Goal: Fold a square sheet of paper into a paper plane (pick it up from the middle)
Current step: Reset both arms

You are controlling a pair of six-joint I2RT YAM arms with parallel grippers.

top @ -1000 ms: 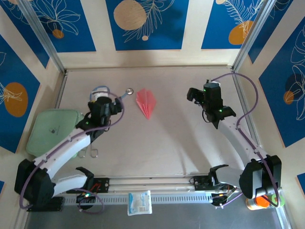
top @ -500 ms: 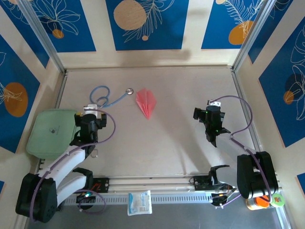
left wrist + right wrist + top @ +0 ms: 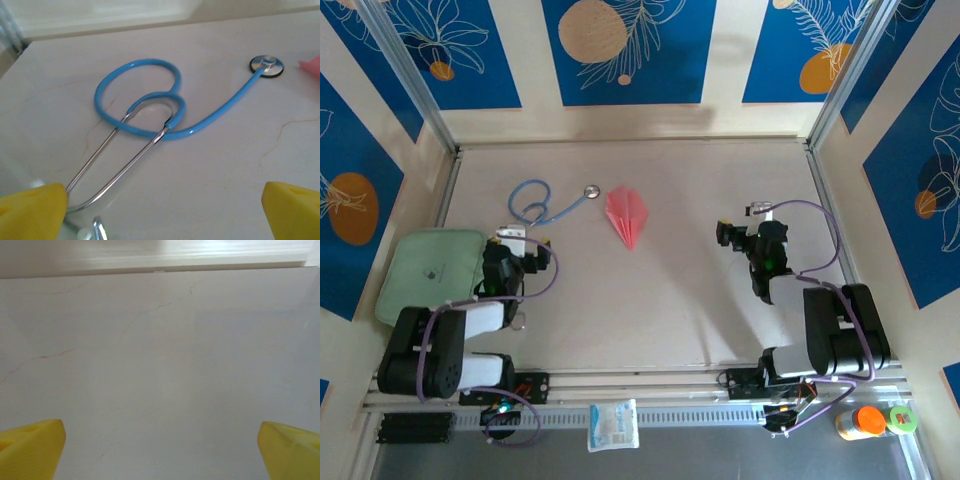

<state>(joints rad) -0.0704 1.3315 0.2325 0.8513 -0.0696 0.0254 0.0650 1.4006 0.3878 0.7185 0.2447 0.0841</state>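
Observation:
The square sheet of paper lies folded into a salmon-pink paper plane (image 3: pixel 627 215), a pointed dart with a centre crease, flat on the table at the centre back. A pink corner of the paper plane (image 3: pixel 313 67) shows at the right edge of the left wrist view. My left gripper (image 3: pixel 515 240) sits low at the left, open, with nothing between its yellow fingertips (image 3: pixel 31 210); it faces the stethoscope. My right gripper (image 3: pixel 745 225) is at the right, open over bare table, yellow fingertips (image 3: pixel 30 447) wide apart. Neither gripper touches the plane.
A blue stethoscope (image 3: pixel 542 203) lies left of the plane, its tube (image 3: pixel 165 95) and chest piece (image 3: pixel 266 66) just ahead of my left fingers. A pale green pad (image 3: pixel 428 275) sits at the left edge. A white packet (image 3: pixel 613 425) lies on the front rail.
Both arms have pulled back toward their bases and folded up. Both grippers stayed open. The paper plane and the stethoscope have not moved.

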